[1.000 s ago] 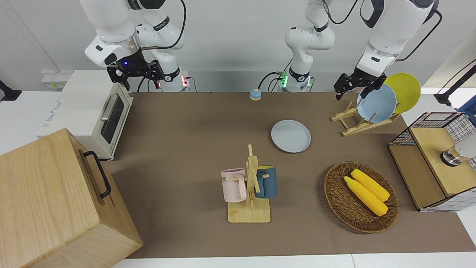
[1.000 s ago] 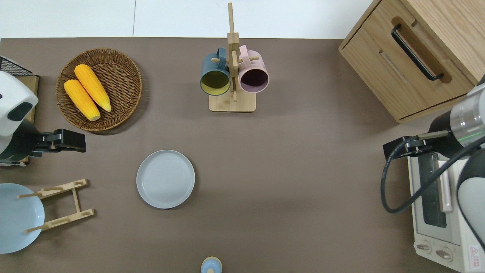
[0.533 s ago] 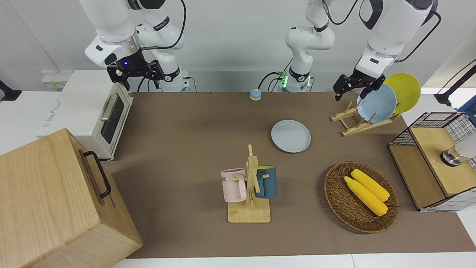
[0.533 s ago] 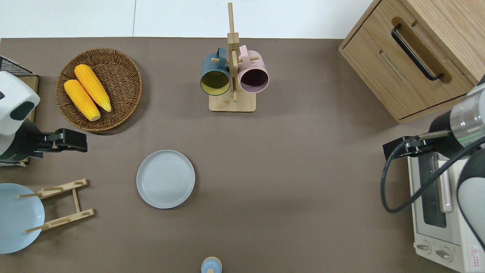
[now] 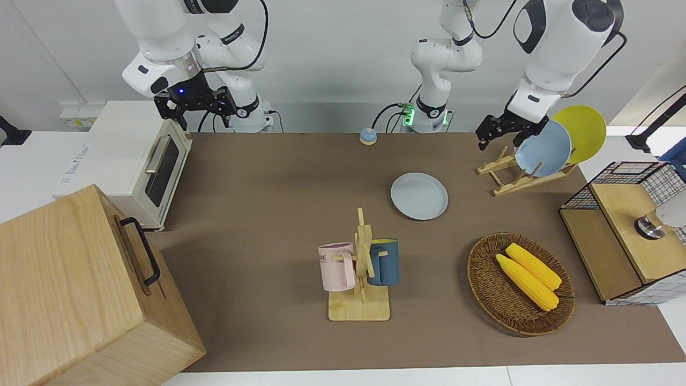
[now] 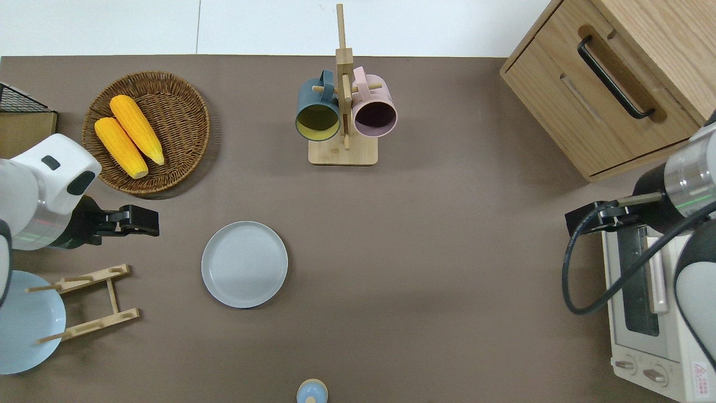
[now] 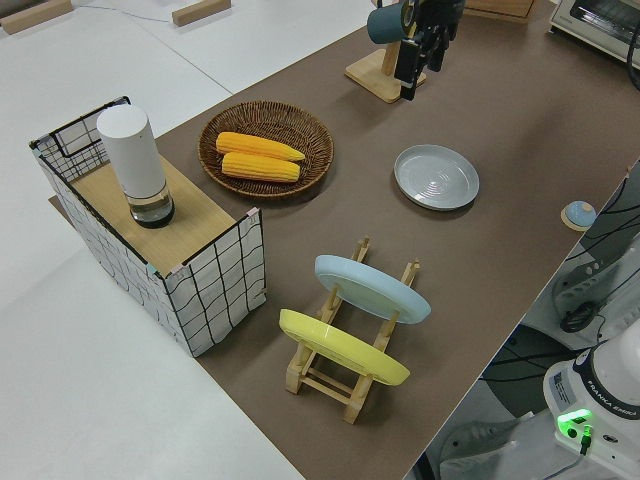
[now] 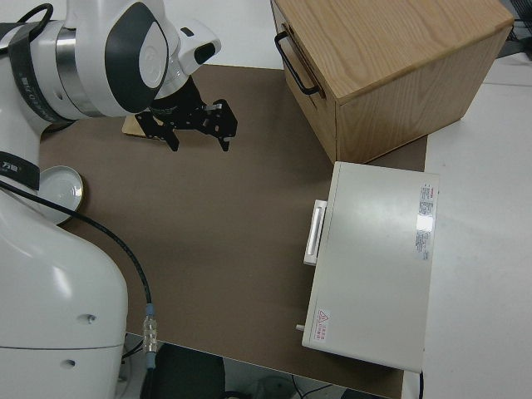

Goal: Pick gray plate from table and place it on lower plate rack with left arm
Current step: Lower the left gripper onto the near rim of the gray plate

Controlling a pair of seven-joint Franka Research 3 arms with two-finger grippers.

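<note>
i see the gray plate (image 6: 244,264) flat on the table (image 6: 447,252), near the lower plate rack (image 6: 89,302). my left gripper (image 6: 146,221) hangs over bare table, holding nothing; finger state unclear. right arm parked.

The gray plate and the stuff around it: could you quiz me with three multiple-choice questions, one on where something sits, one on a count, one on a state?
1. Where is the gray plate?
A. flat on the table
B. in the wicker basket
C. standing in the plate rack

2. How many plates stand in the lower plate rack?
A. none
B. two
C. four

3. What is the left gripper doing?
A. clamping the gray plate
B. holding a mug
C. holding nothing, up in the air

Answers:
1 A: the overhead view shows it lying flat on the bare brown top.
2 B: a light-blue plate and a yellow plate lean in the slots.
3 C: its fingers hang clear of the plate, over the table near the wicker basket.
</note>
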